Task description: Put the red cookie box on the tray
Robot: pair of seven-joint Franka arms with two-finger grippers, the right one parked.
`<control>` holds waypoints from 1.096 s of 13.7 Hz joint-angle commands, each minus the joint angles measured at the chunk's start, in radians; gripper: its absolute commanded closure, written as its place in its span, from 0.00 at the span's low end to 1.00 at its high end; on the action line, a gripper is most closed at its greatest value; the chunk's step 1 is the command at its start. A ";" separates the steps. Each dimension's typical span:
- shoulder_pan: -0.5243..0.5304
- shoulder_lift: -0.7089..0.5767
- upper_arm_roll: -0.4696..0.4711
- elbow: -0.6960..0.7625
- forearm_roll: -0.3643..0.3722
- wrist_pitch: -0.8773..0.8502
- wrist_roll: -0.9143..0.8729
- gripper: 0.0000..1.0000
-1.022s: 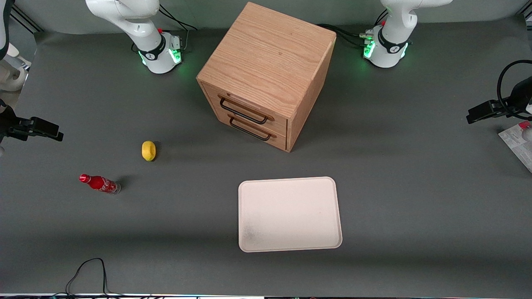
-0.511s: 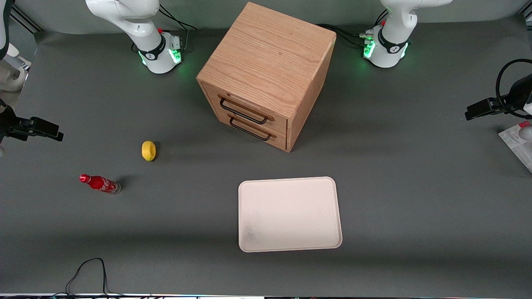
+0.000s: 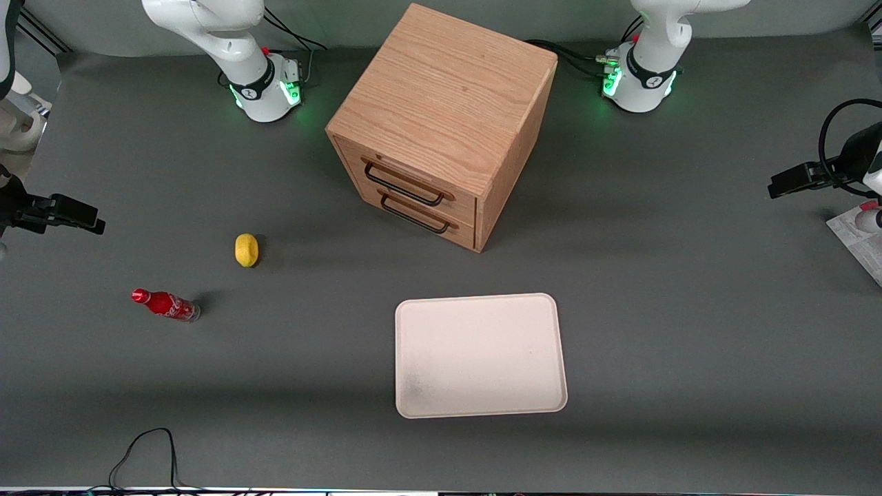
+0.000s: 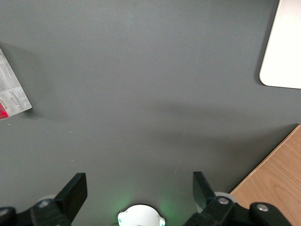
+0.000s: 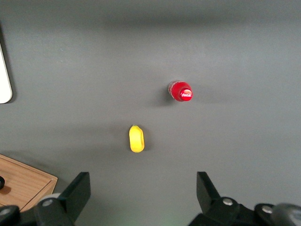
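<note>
gripper (image 4: 138, 186) (fingers wide apart, empty) above table, near red cookie box (image 4: 10, 92)

The small red cola bottle (image 3: 165, 304) carries white script lettering along its side in the front view, in the Coca-Cola style, though the letters are too small there to spell out. In the right wrist view the same white script shows on the bottle's red cap (image 5: 184, 93), again too small to read letter by letter.

The red cookie box (image 4: 10, 92) shows rows of fine grey print on its white face in the left wrist view; none of it can be read. In the front view the box's face at the table's edge shows the same unreadable print.

Each arm base (image 3: 648, 79) bears a small dark emblem on its ring, not legible.
</note>
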 commanded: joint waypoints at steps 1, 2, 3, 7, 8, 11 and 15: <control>0.010 -0.015 0.001 0.003 0.007 -0.026 0.007 0.00; 0.010 -0.015 0.001 0.003 0.016 -0.026 0.007 0.00; 0.010 -0.013 0.001 0.003 0.018 -0.026 0.007 0.00; 0.045 -0.013 0.011 0.007 0.018 -0.023 0.013 0.00; 0.059 -0.004 0.013 0.003 0.018 -0.020 0.015 0.00; 0.097 0.014 0.022 0.006 0.018 0.000 0.022 0.00; 0.142 0.014 0.024 0.017 0.056 0.016 0.027 0.00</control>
